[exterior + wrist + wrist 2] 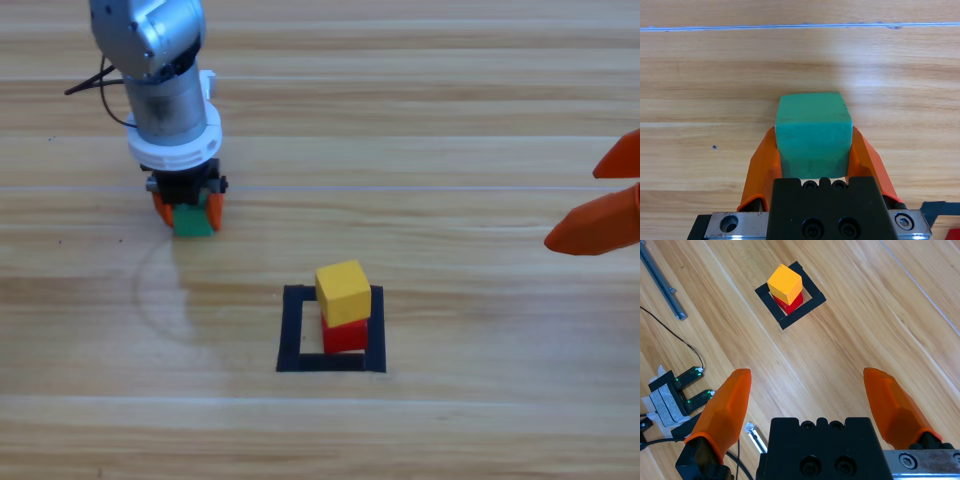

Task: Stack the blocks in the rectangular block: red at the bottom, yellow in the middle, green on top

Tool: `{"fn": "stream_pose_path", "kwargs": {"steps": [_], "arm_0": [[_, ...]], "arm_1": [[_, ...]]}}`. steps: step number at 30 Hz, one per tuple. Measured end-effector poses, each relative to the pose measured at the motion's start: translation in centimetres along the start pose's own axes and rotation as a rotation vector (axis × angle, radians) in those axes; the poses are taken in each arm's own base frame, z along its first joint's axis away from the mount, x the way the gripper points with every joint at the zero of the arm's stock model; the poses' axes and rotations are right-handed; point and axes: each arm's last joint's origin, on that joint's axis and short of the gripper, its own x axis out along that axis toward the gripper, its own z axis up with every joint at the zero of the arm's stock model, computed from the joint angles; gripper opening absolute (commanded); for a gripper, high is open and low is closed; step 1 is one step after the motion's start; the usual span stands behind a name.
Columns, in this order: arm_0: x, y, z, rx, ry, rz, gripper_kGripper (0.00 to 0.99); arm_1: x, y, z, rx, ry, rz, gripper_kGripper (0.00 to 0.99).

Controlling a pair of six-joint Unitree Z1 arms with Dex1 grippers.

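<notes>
The yellow cube [343,291] sits on the red cube [345,334] inside the black tape rectangle [292,330], and the right wrist view shows the same stack, yellow cube [785,282] over red cube [792,303] in the rectangle [811,291]. Up and to the left of the outline, my left gripper [189,211] is shut on the green cube [191,222], low at the table. In the left wrist view the green cube [813,132] fills the gap between the orange jaws. My right gripper [605,205] waits open at the right edge, holding nothing.
Left of the stack, the right wrist view shows a grey metal bar [660,282] and a black device with green lights [682,389] with cables off the table side. Bare wood lies between the green cube and the rectangle.
</notes>
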Motion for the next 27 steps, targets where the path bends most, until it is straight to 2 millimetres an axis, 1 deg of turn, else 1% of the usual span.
{"fn": "stream_pose_path", "kwargs": {"steps": [3,4,6,9,10,12,14,16,19,23,27], "arm_0": [[-0.2,1.0,0.1,-0.008,0.004,0.003,0.018],[-0.5,1.3,0.2,-0.011,0.008,-0.001,0.0],[-1.4,1.8,0.1,-0.018,0.031,0.0,0.0],[-5.3,1.8,0.2,-0.059,0.063,0.016,0.0],[-7.3,1.6,0.2,-0.081,0.049,0.008,0.0],[-10.3,1.3,-0.5,-0.103,0.007,-0.018,0.0],[-12.9,0.7,-2.1,-0.132,-0.028,-0.05,0.0],[-14.9,-0.2,-4.0,-0.146,-0.051,-0.077,0.0],[-16.4,-2.0,-7.0,-0.14,-0.052,-0.093,0.0],[-16.7,-4.7,-10.6,-0.119,-0.026,-0.091,0.0],[-16.2,-6.8,-13.4,-0.116,0.003,-0.072,0.0]], "arm_1": [[0.0,0.0,0.0,0.0,0.0,0.0,0.99],[0.0,0.0,0.0,0.0,0.0,0.001,0.99],[0.0,0.0,0.0,0.0,0.0,0.001,0.99],[0.0,0.0,0.0,0.0,0.0,0.001,0.99],[0.0,0.0,0.0,0.0,0.0,0.001,0.99],[0.0,0.0,0.0,0.0,0.0,0.001,0.99],[0.1,0.0,0.0,0.001,0.002,0.001,0.99],[0.1,0.0,0.0,0.001,0.004,0.001,0.99],[0.3,-0.1,0.0,0.002,0.008,0.002,0.989],[0.8,-0.2,0.1,0.007,0.024,0.004,0.989],[1.6,-0.4,0.1,0.013,0.047,0.007,0.989]]}}
